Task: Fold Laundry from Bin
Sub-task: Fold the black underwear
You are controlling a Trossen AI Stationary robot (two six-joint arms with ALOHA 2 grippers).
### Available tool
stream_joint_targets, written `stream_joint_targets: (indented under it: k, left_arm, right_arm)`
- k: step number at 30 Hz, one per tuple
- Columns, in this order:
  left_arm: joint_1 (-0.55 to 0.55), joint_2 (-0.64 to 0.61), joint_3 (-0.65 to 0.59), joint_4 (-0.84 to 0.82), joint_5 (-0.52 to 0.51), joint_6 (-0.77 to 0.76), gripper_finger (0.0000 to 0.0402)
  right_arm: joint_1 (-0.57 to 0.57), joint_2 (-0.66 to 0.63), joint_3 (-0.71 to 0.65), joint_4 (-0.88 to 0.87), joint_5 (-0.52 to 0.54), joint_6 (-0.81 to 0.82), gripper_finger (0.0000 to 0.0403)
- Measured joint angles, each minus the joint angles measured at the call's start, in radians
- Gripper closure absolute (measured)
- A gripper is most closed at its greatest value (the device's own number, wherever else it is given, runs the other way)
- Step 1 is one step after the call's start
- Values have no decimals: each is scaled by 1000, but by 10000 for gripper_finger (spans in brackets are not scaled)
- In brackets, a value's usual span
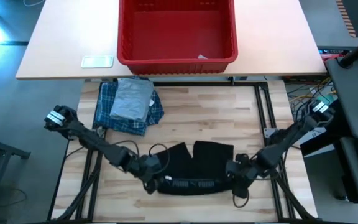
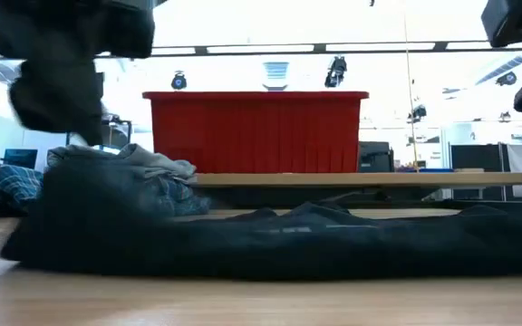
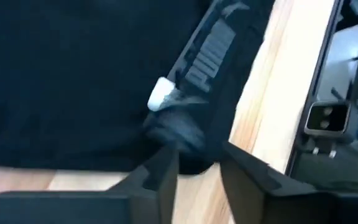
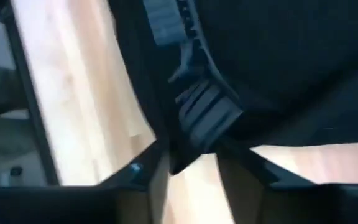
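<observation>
Seemingly black garment (image 1: 194, 168) hem btwn jaws.

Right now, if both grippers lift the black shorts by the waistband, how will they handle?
The black shorts are raised at the waistband corners and creased, so they will probably sag between the left gripper and right gripper. They look thin, likely light. The waistband seems thicker, probably gripping better.

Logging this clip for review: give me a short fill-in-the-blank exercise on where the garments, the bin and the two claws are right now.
1. The red bin holds no ____.
2. The grey T-shirt lies folded on top of the ____ shirt.
3. The left claw and right claw are at opposite ends of the ____ garment's waistband.
4. That waistband lies along the table's ____ edge.

Missing words: garments; plaid; black; near
</observation>
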Motion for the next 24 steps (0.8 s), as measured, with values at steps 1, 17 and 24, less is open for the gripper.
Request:
stream_joint_targets:
  k: [1, 17, 24]
  left_arm:
    - [-9, 1, -2, -8, 1, -5, 294]
    - [125, 221, 29, -34, -252, 109, 245]
    - [156, 300, 53, -137, -300, 119, 249]
  right_arm:
    - [2, 17, 20, -3, -11, -8, 267]
    - [-172, 109, -23, -61, 193, 11, 163]
    - [-295, 112, -116, -95, 146, -28, 163]
